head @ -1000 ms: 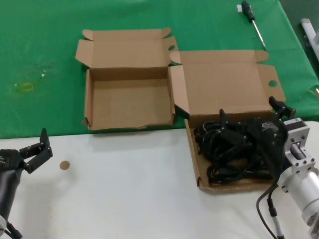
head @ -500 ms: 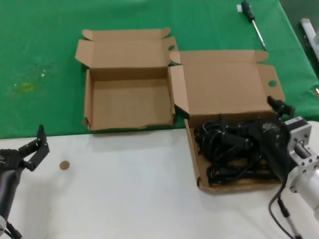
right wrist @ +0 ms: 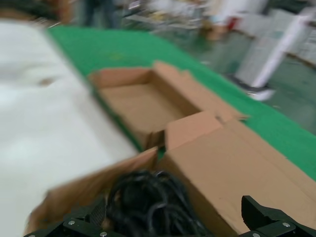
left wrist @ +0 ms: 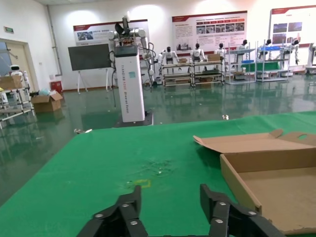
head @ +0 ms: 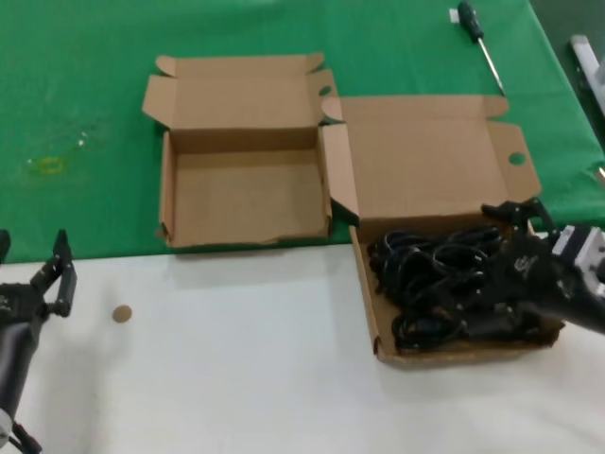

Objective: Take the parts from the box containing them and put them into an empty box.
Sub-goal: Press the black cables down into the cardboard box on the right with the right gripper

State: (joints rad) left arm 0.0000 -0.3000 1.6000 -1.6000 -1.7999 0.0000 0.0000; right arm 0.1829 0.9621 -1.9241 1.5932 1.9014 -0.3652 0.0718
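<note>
The parts point(head: 430, 284) are a tangle of black power cords lying in the wider cardboard box point(head: 454, 352), whose broad lid point(head: 425, 161) lies open behind it. My right gripper point(head: 484, 270) is low over the right side of this pile, open, with one finger toward the lid and the other near the front wall. In the right wrist view the cords point(right wrist: 148, 202) lie between its wide-spread fingers point(right wrist: 266, 217). The empty box point(head: 246, 199) sits to the left of it with nothing inside. My left gripper point(head: 59, 276) hovers open at the table's left edge, holding nothing.
A screwdriver point(head: 477, 38) lies on the green cloth at the far right. A small brown disc point(head: 121, 313) rests on the white table near my left gripper. A yellow mark point(head: 47, 165) shows on the cloth at the left. The left wrist view shows the empty box point(left wrist: 266, 187) beyond the open fingers point(left wrist: 210, 200).
My right gripper has turned and shifted a little, with its fingers now over the cords in the box. My left gripper has drifted a little left and back.
</note>
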